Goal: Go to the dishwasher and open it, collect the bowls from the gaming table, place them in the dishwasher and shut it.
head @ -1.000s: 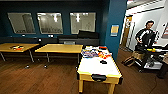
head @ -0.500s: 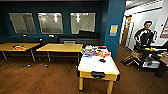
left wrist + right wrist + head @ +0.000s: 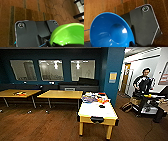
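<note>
Head view: room with dark teal walls, wood floor. The gaming table (image 3: 98,112), white top with yellowish edge and legs, stands near centre-right, long axis running away from the camera. Far end of it is cluttered with colourful items (image 3: 93,98), too blurred to name; a small dark object (image 3: 101,106) lies mid-top, and a dark fitting (image 3: 97,119) sits on the near end panel. To the left, two light wooden tables: one (image 3: 60,94) just beside the gaming table's far left corner, another (image 3: 18,92) farther left with a small red-dark thing on it. Three windows (image 3: 52,70) on the far wall, a dark bench (image 3: 78,87) below. A person (image 3: 142,84) stands far right in a lit hallway, by dark equipment (image 3: 150,104).

Left wrist view: lime green bowl (image 3: 68,34) large, tilted, close against the wrist, above brown floor. Looks carried by the left gripper; fingers not discernible, cannot tell their opening.

Right wrist view: bright blue bowl (image 3: 110,30), inside facing the camera, close against the wrist over wood floor. Looks carried by the right gripper; cannot tell finger state.
</note>
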